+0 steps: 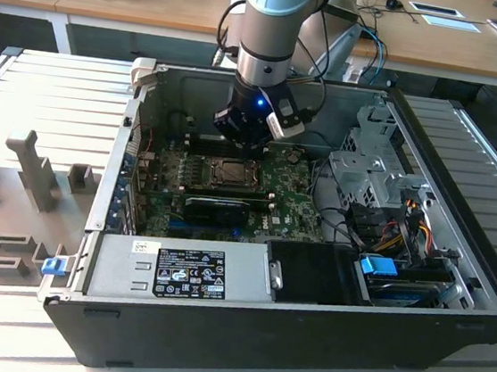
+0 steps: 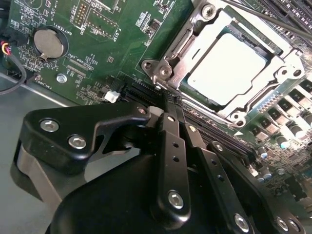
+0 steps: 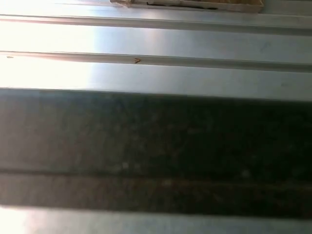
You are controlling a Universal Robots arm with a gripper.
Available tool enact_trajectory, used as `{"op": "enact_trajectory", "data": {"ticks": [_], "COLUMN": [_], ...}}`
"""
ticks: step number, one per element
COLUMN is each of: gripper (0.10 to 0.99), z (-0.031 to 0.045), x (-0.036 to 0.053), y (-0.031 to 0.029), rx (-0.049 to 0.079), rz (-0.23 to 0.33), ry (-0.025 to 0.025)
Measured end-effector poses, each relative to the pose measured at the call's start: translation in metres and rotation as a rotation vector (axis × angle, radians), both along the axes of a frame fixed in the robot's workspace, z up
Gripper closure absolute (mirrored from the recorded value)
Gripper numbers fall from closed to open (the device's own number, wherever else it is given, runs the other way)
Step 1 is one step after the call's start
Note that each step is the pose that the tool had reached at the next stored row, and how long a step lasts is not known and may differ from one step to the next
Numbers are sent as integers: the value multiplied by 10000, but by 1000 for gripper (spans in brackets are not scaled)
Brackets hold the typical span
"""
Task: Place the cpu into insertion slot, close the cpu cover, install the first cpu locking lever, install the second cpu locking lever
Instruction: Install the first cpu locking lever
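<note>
Inside the open black computer case (image 1: 304, 327), over the green motherboard (image 1: 289, 186), we find the black gripper (image 2: 168, 105) low and just beside the corner of the square black insertion slot with its silver metal frame (image 2: 161, 73). The small square cpu with the silvery-grey metal top (image 2: 226, 68) already lies flat in the slot, and the thin hinged cpu cover of dull silver metal (image 2: 280, 66) appears folded down around it, the chip top showing through its window. We therefore judge placing and cover closing done, and the step in hand to be the first locking lever. A thin silver wire lever (image 2: 253, 14) runs along the far edge of the frame; whether it is latched we cannot tell. In the second wrist view the jaws look drawn together to a narrow gap, with nothing visibly held between them; their tips sit at or very near the frame corner and the long black slot (image 2: 214, 134) alongside it, though contact is not certain. The next move, in our judgement, calls for a fine, well-aimed push on a thin springy wire, with care not to scrape the board parts nearby. In the exterior view the gripper (image 1: 247, 132) hangs just behind the socket (image 1: 232, 174). The first wrist view gives ribbed grey metal (image 3: 156, 73).
</note>
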State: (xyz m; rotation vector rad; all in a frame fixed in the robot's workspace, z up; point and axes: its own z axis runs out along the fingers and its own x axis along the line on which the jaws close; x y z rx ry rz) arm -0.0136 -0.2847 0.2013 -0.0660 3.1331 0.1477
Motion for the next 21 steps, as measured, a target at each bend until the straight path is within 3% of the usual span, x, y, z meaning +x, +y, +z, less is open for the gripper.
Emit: {"op": "enact_trajectory", "data": {"ticks": [20,21], "gripper": [980,980], "z": [-17,-18], "x": [0,-1], "y": [-38,-43], "rx": [29,139], "rz": [-29,-30], "ry": [1,5]}}
